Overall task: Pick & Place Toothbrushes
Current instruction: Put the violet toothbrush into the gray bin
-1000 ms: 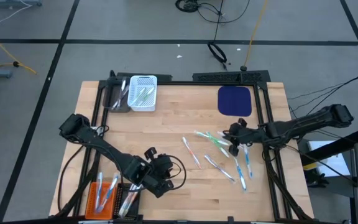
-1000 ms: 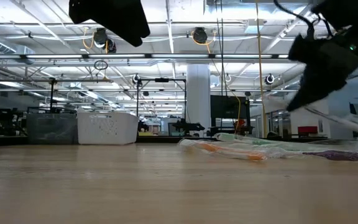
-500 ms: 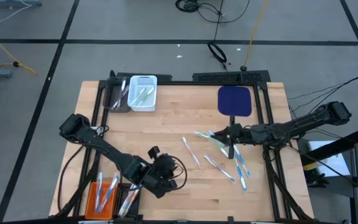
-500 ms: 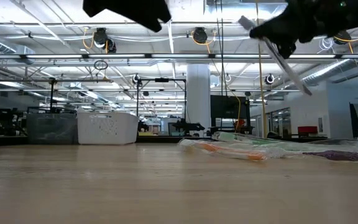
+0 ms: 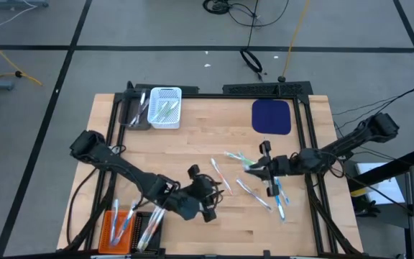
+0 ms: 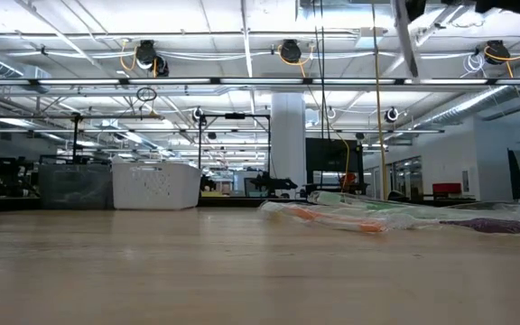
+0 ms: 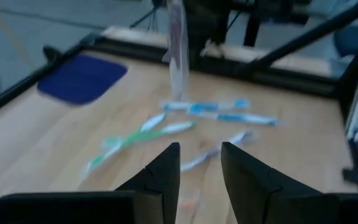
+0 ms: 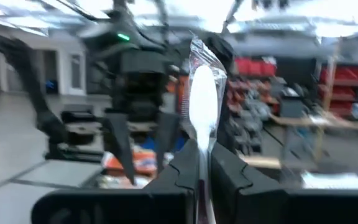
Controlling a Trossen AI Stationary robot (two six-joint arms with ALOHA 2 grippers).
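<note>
Right gripper point(image 5: 267, 170) stretched out level over the pale wooden worktop point(image 5: 192, 144), jaws pressed together on a clear-wrapped white toothbrush point(image 8: 202, 102) standing upright between them, above the loose blue, green and white plastic toothbrushes point(image 5: 261, 183) lying scattered beneath. Left gripper point(image 5: 210, 198) reaching out high over the worktop toward that scatter, jaws parted and holding nothing. Since a second ago: right wrist swung inward with the wrapped brush lifted, left gripper moved away from the orange slatted basket point(image 5: 117, 230).
</note>
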